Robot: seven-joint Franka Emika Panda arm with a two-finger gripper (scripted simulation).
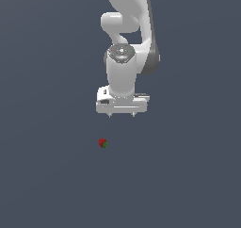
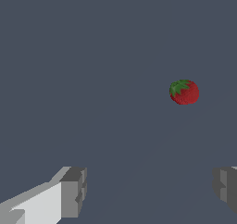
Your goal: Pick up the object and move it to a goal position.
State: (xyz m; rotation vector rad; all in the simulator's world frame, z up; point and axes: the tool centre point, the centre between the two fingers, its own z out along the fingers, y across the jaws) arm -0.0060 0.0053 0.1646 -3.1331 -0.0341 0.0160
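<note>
Strawberry (image 1: 103,143), tiny, red with green patches, sits alone on the flat dark grey-blue floor (image 1: 47,184), a little below and left of the centre of the exterior view. Nothing touches it.

White arm (image 1: 127,38) comes down from the top edge of that frame, just right of centre, wrist pointing straight down. Gripper (image 1: 121,115) hangs at its lower end, near mid-frame, with two short finger stubs showing under the wide white hand body. Berry lies below the gripper and off toward the exterior view's left of it, clearly apart; visible gap of bare floor between fingertips and fruit.

Wrist view: berry (image 2: 184,92) shows larger, right of centre and slightly above mid-height, green leafy cap on its upper left side, red body rounded. Fingers (image 2: 73,191) appear at the bottom of that picture, one grey pad at lower left on a white link, the other cut off by the lower right edge.

Jaws stand spread wide, a broad stretch of bare floor between the two pads, nothing between them, nothing held. Berry is outside the gap between the pads, beyond the tips.

Floor is uniform, no markings seen in either view.
</note>
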